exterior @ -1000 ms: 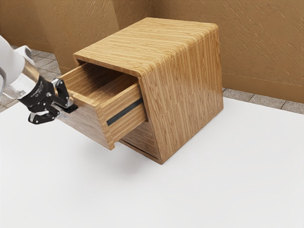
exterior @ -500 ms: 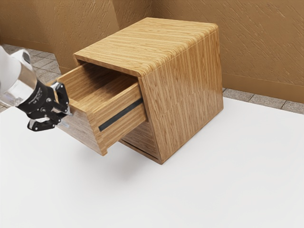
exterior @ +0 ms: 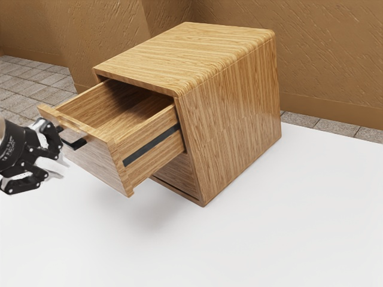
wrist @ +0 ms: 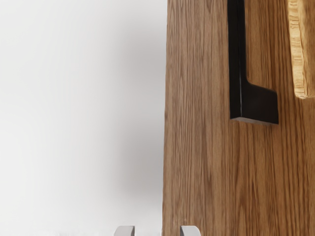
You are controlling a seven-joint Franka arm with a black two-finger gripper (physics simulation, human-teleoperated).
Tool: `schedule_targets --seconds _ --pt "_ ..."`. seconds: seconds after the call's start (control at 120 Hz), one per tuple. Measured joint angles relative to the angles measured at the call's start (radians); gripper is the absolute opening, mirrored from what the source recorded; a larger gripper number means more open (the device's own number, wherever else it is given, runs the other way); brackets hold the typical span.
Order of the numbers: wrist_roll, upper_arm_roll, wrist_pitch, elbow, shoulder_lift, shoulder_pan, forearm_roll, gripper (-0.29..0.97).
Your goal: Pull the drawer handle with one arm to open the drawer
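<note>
1. The white table [exterior: 287, 227] carries the cabinet, and I use the cabinet as my reference for every position below.
2. The wooden cabinet [exterior: 227, 101] stands on the table, with its open face toward the exterior view's left.
3. The drawer [exterior: 119, 128] stands well out of the cabinet's upper opening, and I can see its bare inside from above.
4. The gripper [exterior: 51, 149] hangs in front of the drawer, on the side away from the cabinet. I read its fingers as apart, with nothing clamped between them.
5. The black handle [exterior: 74, 143] sits on the drawer front, between the gripper and the cabinet. In the wrist view it lies clear of both fingertips [wrist: 124, 230].
</note>
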State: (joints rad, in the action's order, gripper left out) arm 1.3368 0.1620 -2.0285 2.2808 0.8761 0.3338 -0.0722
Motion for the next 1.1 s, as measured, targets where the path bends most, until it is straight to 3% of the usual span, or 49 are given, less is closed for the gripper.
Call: schedule_targets --seconds 0.05,0.117,0.2,0.267,0.492,1.1 --pt "0.018 0.055 0.054 -0.145 -0.084 0.0 0.012 0.26" --pt "0.049 0.077 0.133 -0.348 -0.287 -0.036 0.046 0.37" --pt "0.099 -0.069 0.223 -0.466 -0.496 -0.276 0.132 0.48" --pt "0.137 -0.124 0.274 -0.474 -0.565 -0.36 0.17 0.54" --pt "0.236 -0.137 0.363 -0.459 -0.585 -0.455 0.214 0.64" --pt "0.373 -0.15 0.404 -0.473 -0.571 -0.451 0.17 0.68"
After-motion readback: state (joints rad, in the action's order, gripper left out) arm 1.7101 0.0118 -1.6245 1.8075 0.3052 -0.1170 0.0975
